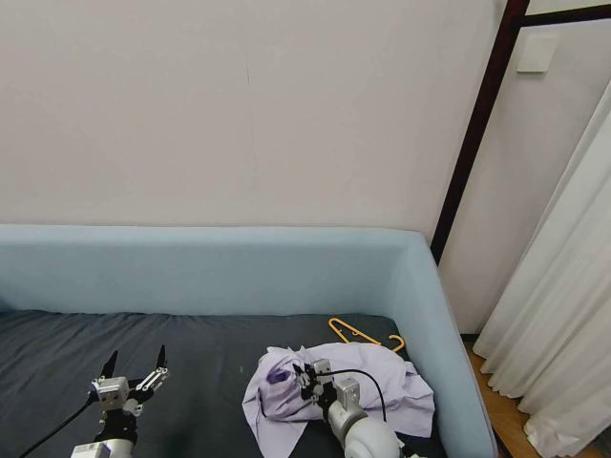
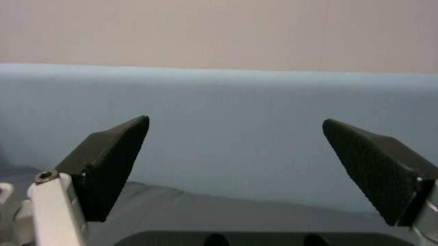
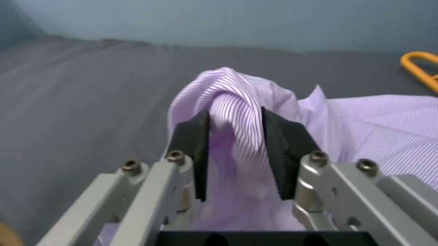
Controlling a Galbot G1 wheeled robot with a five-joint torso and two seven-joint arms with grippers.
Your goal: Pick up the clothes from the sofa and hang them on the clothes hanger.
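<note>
A crumpled lilac striped shirt [image 1: 382, 386] lies on the dark grey sofa seat [image 1: 200, 343] near the right armrest. My right gripper [image 1: 307, 377] is opening around a raised fold of the shirt [image 3: 236, 102], its black pads [image 3: 282, 148] on either side of the cloth. An orange clothes hanger [image 1: 355, 332] lies on the seat just behind the shirt, partly under it; it also shows as an orange hanger [image 3: 421, 66] in the right wrist view. My left gripper [image 1: 135, 367] hovers open over the bare seat, well left of the shirt, with wide-spread fingers [image 2: 113, 159] and nothing between them.
The light blue sofa back [image 1: 210, 267] and right armrest [image 1: 434, 334] bound the seat. Beyond the armrest are a wooden floor, a white curtain [image 1: 563, 324] and a dark door frame [image 1: 473, 143]. The seat left of the shirt is bare.
</note>
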